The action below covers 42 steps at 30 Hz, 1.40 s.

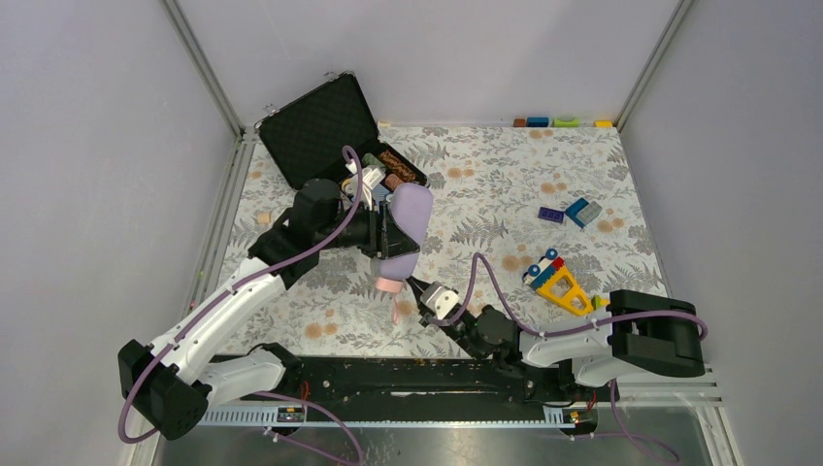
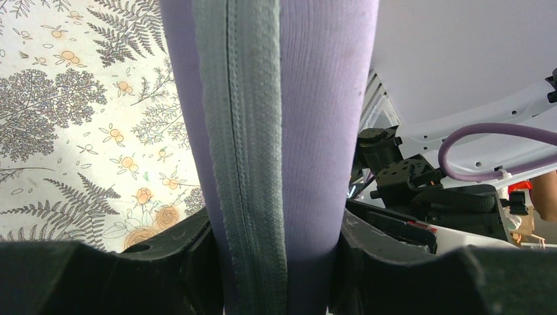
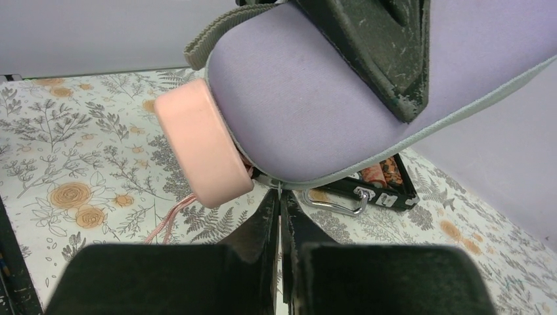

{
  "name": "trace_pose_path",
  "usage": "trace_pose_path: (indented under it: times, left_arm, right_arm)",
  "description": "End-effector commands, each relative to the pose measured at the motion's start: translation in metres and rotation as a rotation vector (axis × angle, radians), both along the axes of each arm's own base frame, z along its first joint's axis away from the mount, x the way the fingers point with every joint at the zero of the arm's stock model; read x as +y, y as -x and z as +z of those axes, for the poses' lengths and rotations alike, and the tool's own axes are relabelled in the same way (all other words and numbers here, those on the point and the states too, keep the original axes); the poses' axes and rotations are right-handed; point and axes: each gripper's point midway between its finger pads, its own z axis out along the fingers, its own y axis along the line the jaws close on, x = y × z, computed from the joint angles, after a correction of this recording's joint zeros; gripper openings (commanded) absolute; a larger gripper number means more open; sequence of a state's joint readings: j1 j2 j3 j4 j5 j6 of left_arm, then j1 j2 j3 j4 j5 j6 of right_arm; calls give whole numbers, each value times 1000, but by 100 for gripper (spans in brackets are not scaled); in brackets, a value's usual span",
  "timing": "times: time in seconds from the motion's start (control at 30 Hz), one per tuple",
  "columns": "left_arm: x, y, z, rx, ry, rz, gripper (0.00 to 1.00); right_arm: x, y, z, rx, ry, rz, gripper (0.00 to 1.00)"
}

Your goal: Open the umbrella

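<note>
Nearest the arm bases, the right end effector (image 3: 280, 203) reaches up and to the left with its fingertips pressed together. They meet right at the seam on the underside of the lilac sleeve (image 3: 315, 98). Whether they have pinched a zip pull there is too small to tell.

Just left of those tips, the umbrella (image 1: 389, 283) shows only its pink handle (image 3: 200, 147), which pokes out of the sleeve's near end. A thin pink wrist strap (image 3: 167, 223) dangles below it. Everything else of the umbrella is hidden inside the fabric.

Farther in, the left end effector (image 2: 272, 230) is clamped across the sleeve's middle and holds it up off the floral counter (image 1: 485, 194). The grey zip tape (image 2: 240, 151) runs straight between its fingers.

Beyond that, an open black case (image 1: 315, 126) sits at the far left, and toy bricks (image 1: 560, 282) lie on the right.

The task looks barely begun. The umbrella is still sheathed, no canopy or shaft is showing, and the zip appears closed along the stretch in view. By my reading, the sleeve still has to be unzipped or slid off. After that the shaft must be extended and the canopy spread.
</note>
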<state>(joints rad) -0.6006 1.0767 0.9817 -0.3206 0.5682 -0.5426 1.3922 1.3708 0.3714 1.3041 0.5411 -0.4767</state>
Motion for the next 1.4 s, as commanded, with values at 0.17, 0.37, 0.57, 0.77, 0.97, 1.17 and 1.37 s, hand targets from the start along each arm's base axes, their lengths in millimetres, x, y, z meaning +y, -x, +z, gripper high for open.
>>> trace_pose_path:
  times: [0.17,0.37,0.57,0.77,0.97,1.17,1.37]
  left_arm:
    - [-8,0,50,-139,109,-52,3]
    - [-8,1,50,-139,112,-57,2]
    - [-8,0,49,-136,110,-57,2]
    - [-9,2,50,-127,116,-64,2]
    - [-8,10,50,-123,119,-86,3]
    - [-3,31,38,-121,103,-157,3]
    - [4,43,24,-163,47,-227,3]
  right_arm:
    - [-16,-13,26,65,-121,-128,0]
    - [-21,-15,25,83,-86,-152,0]
    - [-24,-13,27,90,-94,-147,0]
    - [-28,-16,29,112,-79,-174,0]
    - [-30,-11,35,149,-46,-153,0]
    - [-26,1,41,189,29,-68,0]
    - [-26,7,44,217,22,-34,0]
